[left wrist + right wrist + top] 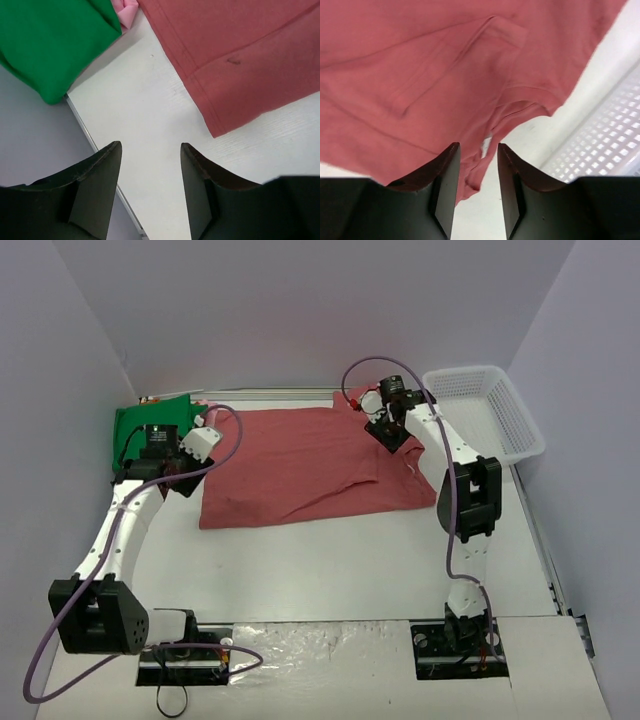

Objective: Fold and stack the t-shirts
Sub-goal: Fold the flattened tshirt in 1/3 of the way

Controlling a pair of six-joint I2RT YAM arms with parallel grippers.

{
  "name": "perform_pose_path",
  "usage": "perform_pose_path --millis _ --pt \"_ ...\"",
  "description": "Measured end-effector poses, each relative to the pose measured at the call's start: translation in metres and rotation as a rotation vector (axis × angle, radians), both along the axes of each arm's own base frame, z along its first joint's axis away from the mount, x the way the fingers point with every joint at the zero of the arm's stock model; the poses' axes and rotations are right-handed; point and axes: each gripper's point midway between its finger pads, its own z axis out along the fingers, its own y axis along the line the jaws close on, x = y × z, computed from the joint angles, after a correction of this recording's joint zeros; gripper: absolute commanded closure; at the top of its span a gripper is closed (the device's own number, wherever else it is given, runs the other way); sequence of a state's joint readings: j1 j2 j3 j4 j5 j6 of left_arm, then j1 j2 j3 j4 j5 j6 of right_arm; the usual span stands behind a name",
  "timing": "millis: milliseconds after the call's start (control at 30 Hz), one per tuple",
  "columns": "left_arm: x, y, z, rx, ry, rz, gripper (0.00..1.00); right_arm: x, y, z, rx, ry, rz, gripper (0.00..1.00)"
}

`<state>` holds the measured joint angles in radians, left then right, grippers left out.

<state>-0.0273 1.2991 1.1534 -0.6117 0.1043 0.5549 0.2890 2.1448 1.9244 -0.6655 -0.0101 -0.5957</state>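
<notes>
Soft, even light is coming from overhead, leaving the white worktop (330, 560) bright and its shadows faint. A crinkled glossy strip (330, 640) is glinting near the arm bases. The left wrist view is rendering crisply, the right one with some motion blur.

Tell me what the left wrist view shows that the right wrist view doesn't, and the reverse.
Only the left wrist: the green t-shirt and a corner of the pale pink t-shirt beside it. Only the right wrist: the white mesh basket. Both: the dusty-red t-shirt on the white table, with the left gripper and right gripper each open in its own view.
</notes>
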Motion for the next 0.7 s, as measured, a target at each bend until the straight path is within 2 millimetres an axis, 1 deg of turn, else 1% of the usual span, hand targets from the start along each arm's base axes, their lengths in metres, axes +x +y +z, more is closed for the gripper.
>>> perform_pose_path --millis 100,233,333,467,600,700 --pt "-0.012 0.000 0.006 -0.023 -0.001 0.014 0.47 -0.017 0.007 0.000 0.050 0.035 0.032 0.69" --pt "-0.023 0.001 0.008 -0.057 -0.010 0.031 0.46 -0.031 0.018 -0.010 0.103 0.092 0.074 0.64" --pt "-0.029 0.008 0.004 -0.077 0.001 0.060 0.44 -0.041 0.026 -0.013 0.128 0.133 0.103 0.61" --pt "-0.037 0.015 -0.009 -0.106 0.037 0.098 0.43 -0.045 0.032 -0.018 0.149 0.159 0.134 0.60" --pt "-0.040 0.016 -0.013 -0.126 0.052 0.107 0.42 -0.047 0.036 -0.038 0.156 0.213 0.150 0.59" --pt "-0.040 0.017 -0.013 -0.137 0.052 0.114 0.42 -0.055 0.041 -0.055 0.152 0.272 0.171 0.59"
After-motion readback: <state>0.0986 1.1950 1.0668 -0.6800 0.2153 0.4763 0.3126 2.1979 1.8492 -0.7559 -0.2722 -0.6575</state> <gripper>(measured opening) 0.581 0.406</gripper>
